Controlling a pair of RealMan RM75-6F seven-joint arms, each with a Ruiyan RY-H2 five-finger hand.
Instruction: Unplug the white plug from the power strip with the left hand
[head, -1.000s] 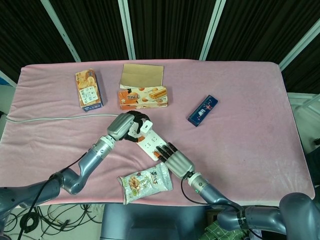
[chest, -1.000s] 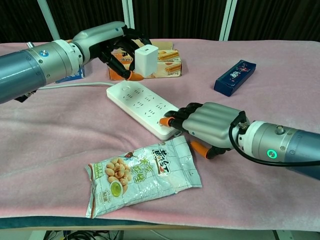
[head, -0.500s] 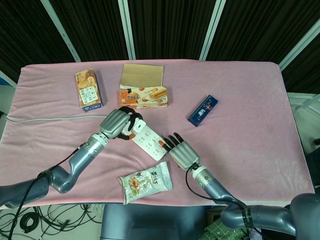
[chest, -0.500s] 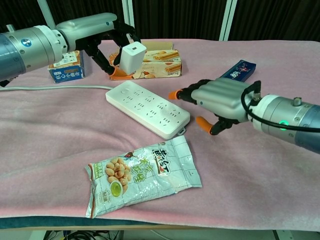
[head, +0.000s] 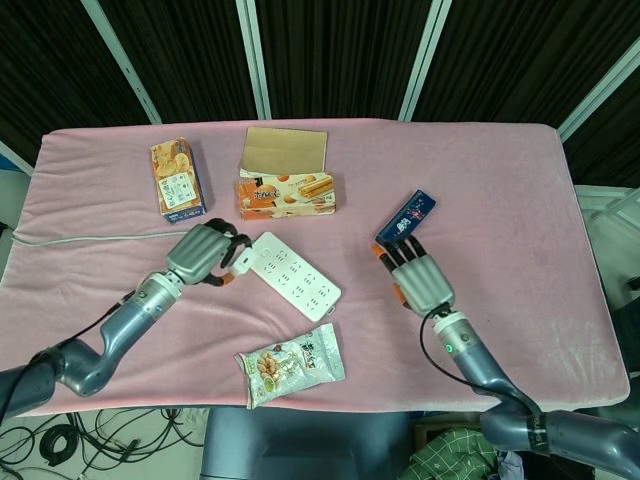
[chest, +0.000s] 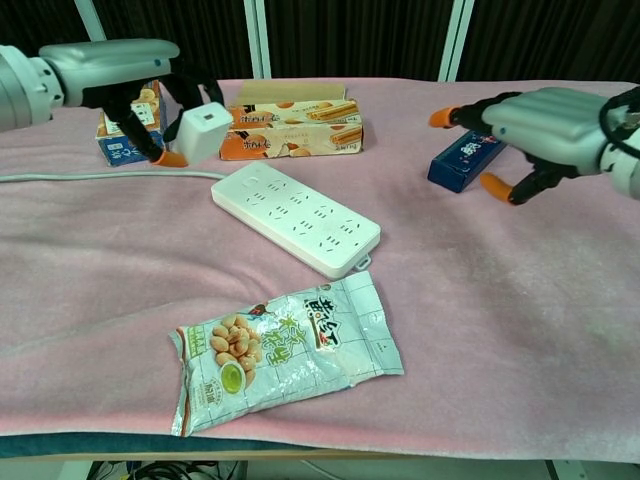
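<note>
My left hand (head: 204, 255) (chest: 140, 75) holds the white plug (chest: 200, 132) (head: 243, 261) in the air, off to the left of the white power strip (head: 295, 277) (chest: 297, 218). The plug is clear of the sockets. The strip lies diagonally in the middle of the pink tablecloth, its grey cord (head: 90, 238) (chest: 90, 176) running off to the left. My right hand (head: 416, 279) (chest: 540, 117) hovers well to the right of the strip with fingers spread and nothing in it, just in front of a dark blue box (head: 406, 220) (chest: 468, 153).
A snack bag of nuts (head: 291, 364) (chest: 285, 349) lies near the front edge. An open orange biscuit box (head: 285, 192) (chest: 292, 128) and a small orange and blue box (head: 178, 179) (chest: 128, 135) are at the back left.
My left hand has carried the plug further left, away from the strip. My right hand has left the strip's end and swung right and up toward the blue box.
</note>
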